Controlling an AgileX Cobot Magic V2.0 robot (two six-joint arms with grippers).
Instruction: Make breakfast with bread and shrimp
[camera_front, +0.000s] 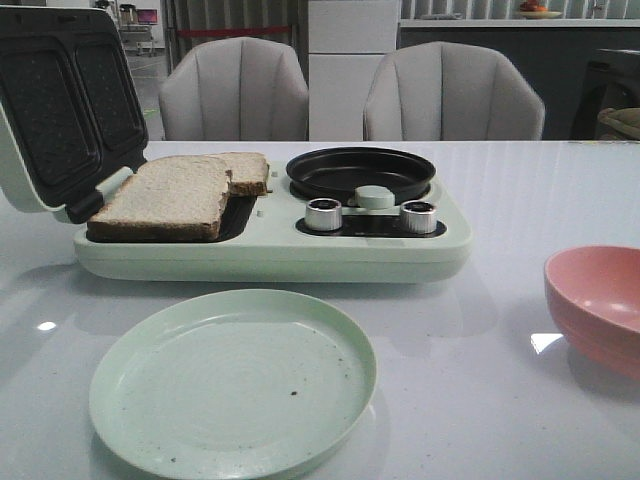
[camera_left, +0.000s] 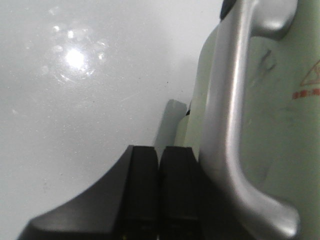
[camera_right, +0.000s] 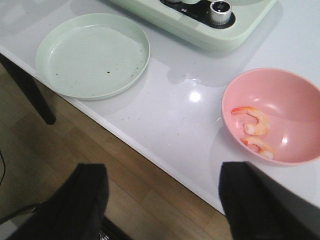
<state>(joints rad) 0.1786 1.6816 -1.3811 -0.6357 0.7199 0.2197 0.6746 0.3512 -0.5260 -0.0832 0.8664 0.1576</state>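
White tabletop, breakfast maker open, nothing plated yet.

Largest first: the table (camera_front: 520, 190) carries the pale green breakfast maker (camera_front: 270, 255), lid (camera_front: 60, 100) raised, with the bread (camera_front: 170, 195), two slices overlapping, lying on its grill side beside the empty round pan (camera_front: 360, 172). Before it sits the green plate (camera_front: 232, 380), bare but for crumbs; the pink bowl (camera_right: 272, 115) holds the shrimp (camera_right: 252, 131), untouched. My left gripper (camera_left: 159, 195) is closed on the lid's metal handle (camera_left: 235, 125); my right gripper (camera_right: 162, 202) hangs wide apart off the table's edge. I judge the shrimp and the plating both remain.
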